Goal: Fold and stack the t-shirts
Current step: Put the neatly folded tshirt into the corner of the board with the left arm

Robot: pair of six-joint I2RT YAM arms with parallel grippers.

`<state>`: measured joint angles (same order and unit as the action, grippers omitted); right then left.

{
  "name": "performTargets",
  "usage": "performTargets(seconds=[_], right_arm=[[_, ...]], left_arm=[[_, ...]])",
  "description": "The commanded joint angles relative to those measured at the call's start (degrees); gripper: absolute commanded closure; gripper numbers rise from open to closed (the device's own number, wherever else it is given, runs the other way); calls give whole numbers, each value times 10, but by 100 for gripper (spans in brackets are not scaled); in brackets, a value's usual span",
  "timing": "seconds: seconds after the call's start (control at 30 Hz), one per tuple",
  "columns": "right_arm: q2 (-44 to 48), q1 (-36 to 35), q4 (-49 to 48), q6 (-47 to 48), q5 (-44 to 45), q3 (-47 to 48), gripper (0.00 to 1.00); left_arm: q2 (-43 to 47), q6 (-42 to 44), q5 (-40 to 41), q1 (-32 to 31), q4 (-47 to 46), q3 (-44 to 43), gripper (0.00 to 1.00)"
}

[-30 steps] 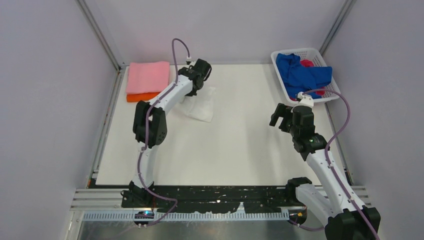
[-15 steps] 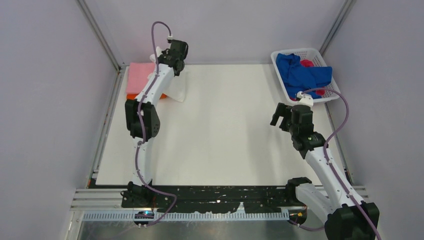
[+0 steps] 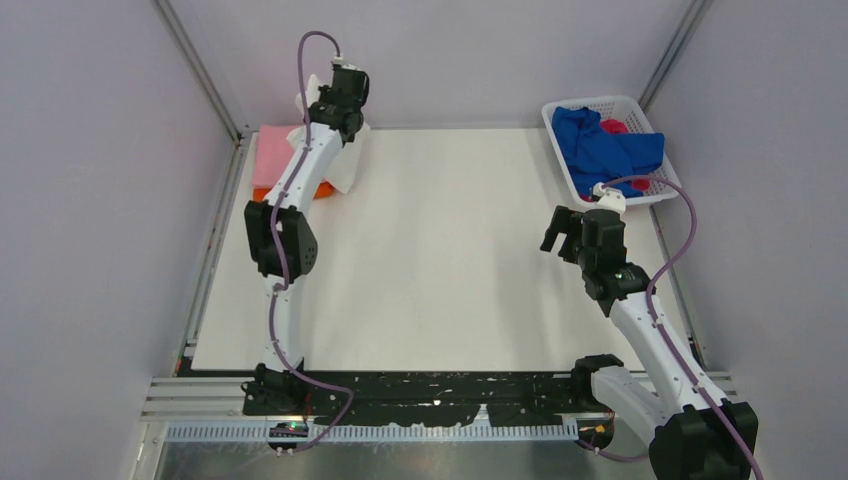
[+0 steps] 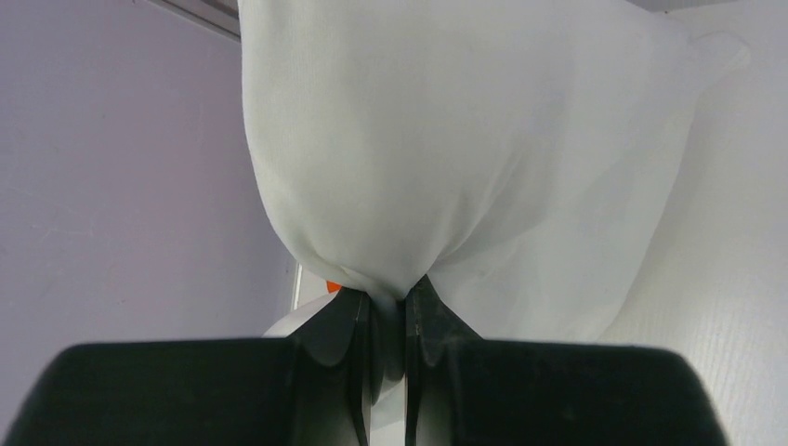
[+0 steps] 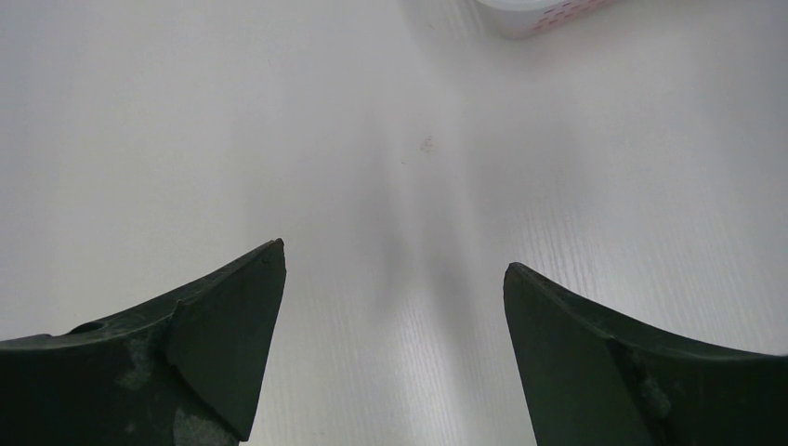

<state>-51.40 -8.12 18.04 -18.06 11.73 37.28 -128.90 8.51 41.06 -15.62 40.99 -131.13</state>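
White t-shirt (image 4: 465, 139) pinched in left gripper (image 4: 388, 305) at far left, hanging by pink t-shirt (image 3: 270, 158); right gripper (image 5: 395, 279) spread wide, empty

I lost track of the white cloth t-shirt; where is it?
The white t-shirt hangs pinched in the left gripper at the top view's far left, by the folded pink t-shirt.

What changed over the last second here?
The left tool, shut on the white cloth t-shirt, carried it farther back and left, to the folded pink cloth t-shirt. The right tool stayed open and still; the white plastic lattice basket did not move.
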Motion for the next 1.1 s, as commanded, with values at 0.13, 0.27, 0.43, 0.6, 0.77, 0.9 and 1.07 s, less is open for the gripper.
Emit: performTargets(seconds=[0.13, 0.27, 0.43, 0.6, 0.77, 0.9, 1.07], right_arm=[[9, 3, -20, 5, 9, 3, 5], [6, 3, -13, 3, 14, 1, 5], [-7, 2, -3, 0, 22, 3, 5], [-11, 3, 0, 1, 28, 9, 5], [-18, 3, 11, 2, 41, 16, 5], [-21, 2, 18, 2, 45, 23, 5], [-25, 3, 25, 2, 53, 26, 5]], left_arm=[[96, 7, -2, 1, -35, -23, 100], [94, 10, -1, 3, -31, -21, 100], [85, 7, -3, 15, -29, -12, 100], [62, -17, -51, 43, -22, -12, 100], [11, -34, -121, 71, -4, -52, 100], [-18, -34, -145, 93, -10, -63, 100], [-39, -40, -152, 114, -14, -71, 100]])
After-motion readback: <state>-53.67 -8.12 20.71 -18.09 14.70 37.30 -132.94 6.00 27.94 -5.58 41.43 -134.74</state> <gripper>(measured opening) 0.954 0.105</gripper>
